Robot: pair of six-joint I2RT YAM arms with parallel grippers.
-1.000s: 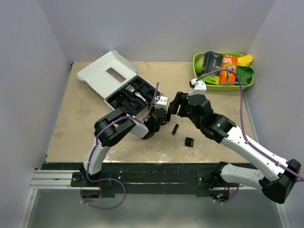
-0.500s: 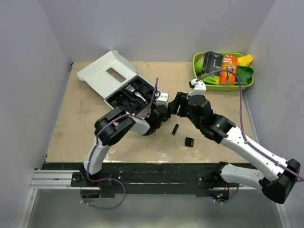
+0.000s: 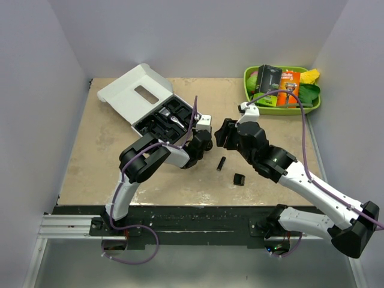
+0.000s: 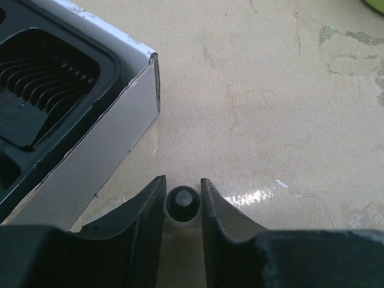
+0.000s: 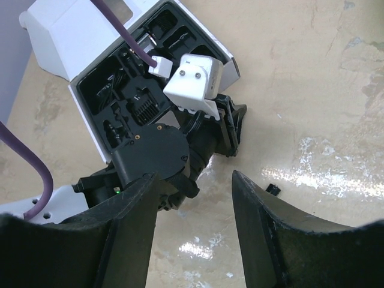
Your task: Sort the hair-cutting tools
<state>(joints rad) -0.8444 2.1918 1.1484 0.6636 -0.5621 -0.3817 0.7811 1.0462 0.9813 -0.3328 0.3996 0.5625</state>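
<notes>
Item: left end effector (image 4: 182, 186), narrow, pinching a small toothed black piece (image 4: 182, 203) with a pale collar between its fingertips. Location: just beside the near right corner of the white box (image 4: 114, 135), at the worktop (image 4: 270, 120). Change over the last second: in the top view this end effector has barely moved beside the box, closing on the piece. This reads as a fresh pick and not as transport to the box. Item: right end effector (image 5: 193, 180), spread wide and holding nothing, facing the left wrist. It has drawn slightly back and appears to be standing by. Item: black moulded insert (image 3: 157, 123) inside the box, with a ribbed comb attachment (image 4: 36, 102) seated in one recess and a silver-glinting tool, probably the clipper (image 3: 173, 120), in another. Items unsorted and unmoved: a black stick piece (image 3: 221, 163) and a black block piece (image 3: 239, 179), loose on the worktop between the arms. Item: green tray (image 3: 282, 108) at the far right, untouched. Assessment: sorting is partly done. One piece is being grasped near its likely recess and two more are waiting.
</notes>
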